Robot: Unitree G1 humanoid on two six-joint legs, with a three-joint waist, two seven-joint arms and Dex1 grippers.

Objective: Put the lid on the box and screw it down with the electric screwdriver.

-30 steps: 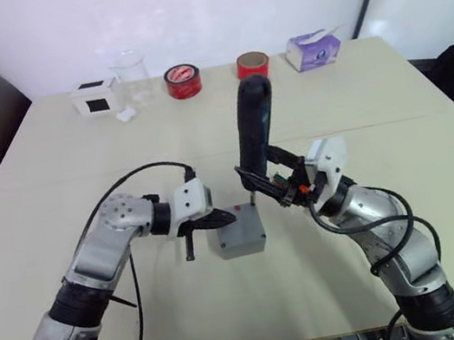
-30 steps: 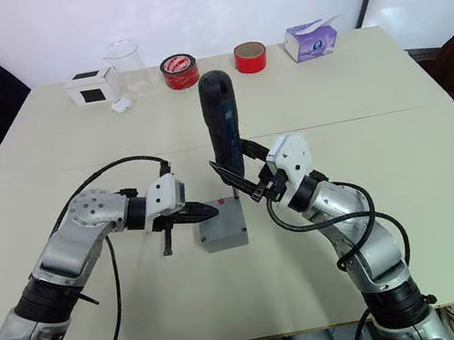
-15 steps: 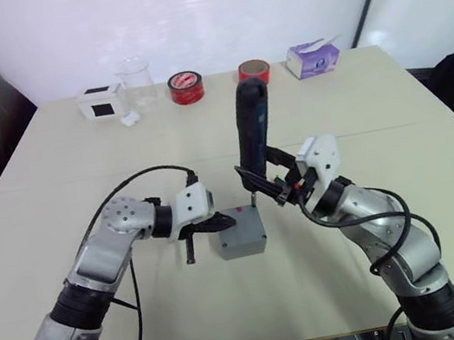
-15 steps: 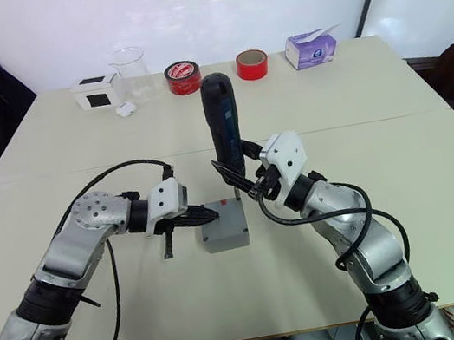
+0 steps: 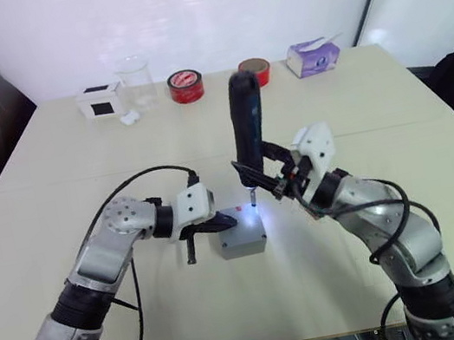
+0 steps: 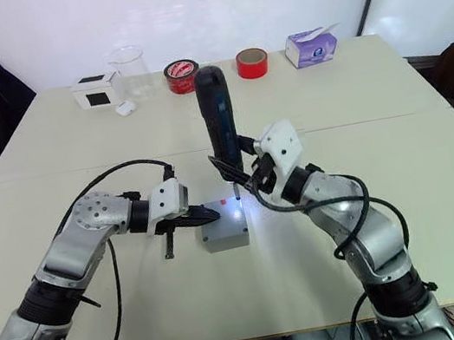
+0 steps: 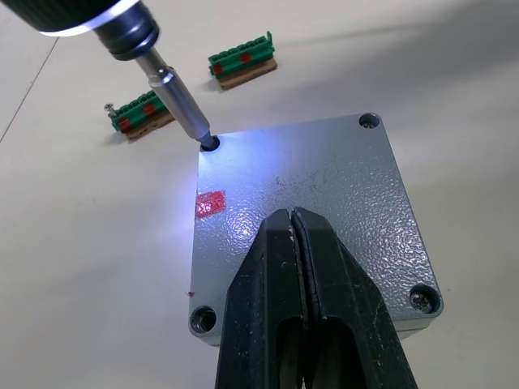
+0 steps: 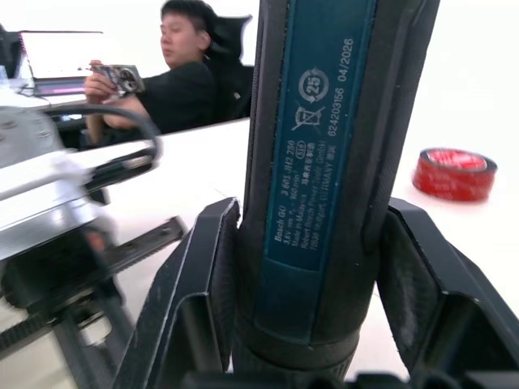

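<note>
Over on your left, the left arm reached in low across the desk (image 5: 55,191), elbow bent, with the left hand (image 5: 223,220) lying level, its two black fingers (image 7: 312,300) pressed together with nothing between them. Their tips rested on the lid (image 7: 324,203), which sat flush on the box (image 5: 241,232) near the middle of the desk. A small red mark showed on the lid near the far-right corner hole, and a screw head sat in the near-left corner hole.

At the box, the electric screwdriver (image 5: 248,135) stood nearly upright, its thin metal bit set into the lid's far-right corner hole, with white light from the tool falling on the grey surface. Two small green terminal blocks (image 7: 243,67) lay on the desk just to the right of the box.

To your right, the right arm curved in from the near edge, forearm raised, and the right hand (image 5: 267,172) clamped the screwdriver's lower barrel between its fingers.

Along the far edge stood a white box (image 5: 100,101), a clear beaker (image 5: 134,78), two red tape rolls (image 5: 184,87) and a purple tissue box (image 5: 312,57).
</note>
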